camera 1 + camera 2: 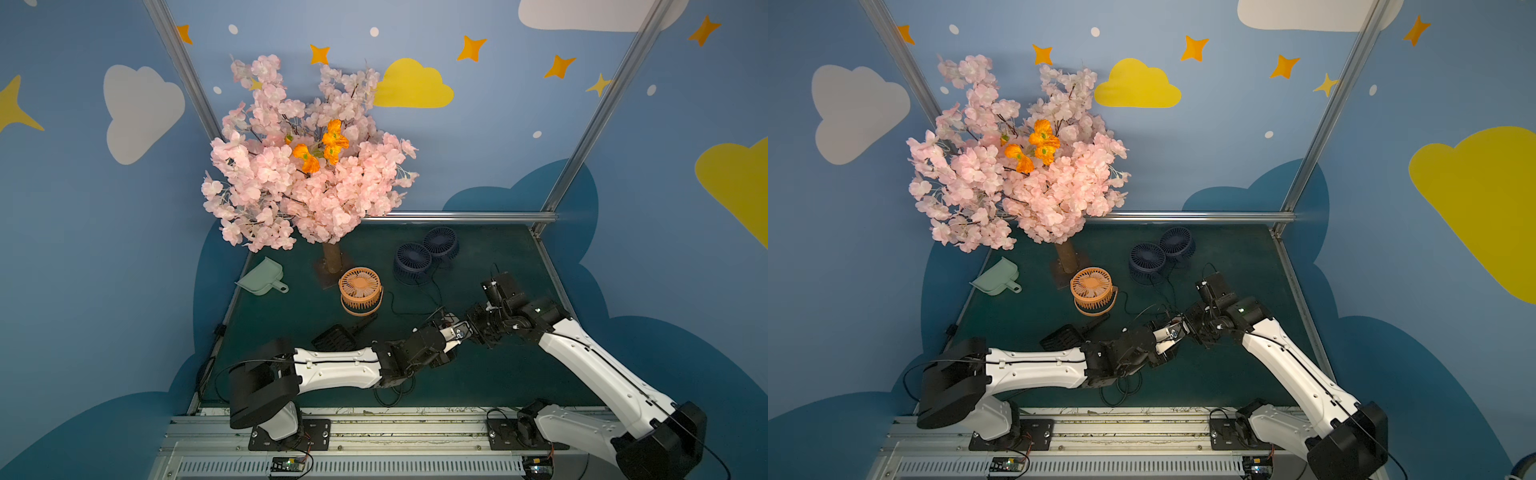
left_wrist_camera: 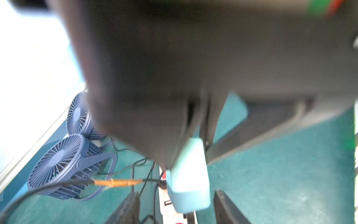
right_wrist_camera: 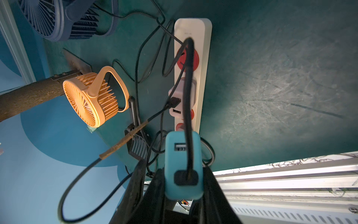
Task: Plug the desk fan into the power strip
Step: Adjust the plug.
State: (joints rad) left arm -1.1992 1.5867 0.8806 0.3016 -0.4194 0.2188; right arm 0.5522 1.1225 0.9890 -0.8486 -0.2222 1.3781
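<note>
Right of centre on the table (image 1: 478,374), the power strip (image 3: 205,58) lies flat. Right gripper (image 3: 174,168) clamps the blue adapter (image 3: 182,155) over its near end; left gripper (image 2: 175,194) has its jaws apart. Insertion is in hand: next, line it up over a free red socket (image 3: 194,58).

Tangled cords (image 3: 188,93), seemingly across power strip (image 3: 203,35)

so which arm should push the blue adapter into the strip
Right. The right gripper grips the blue adapter, close to the power strip. The left gripper stands open beside the adapter and grips nothing.
</note>
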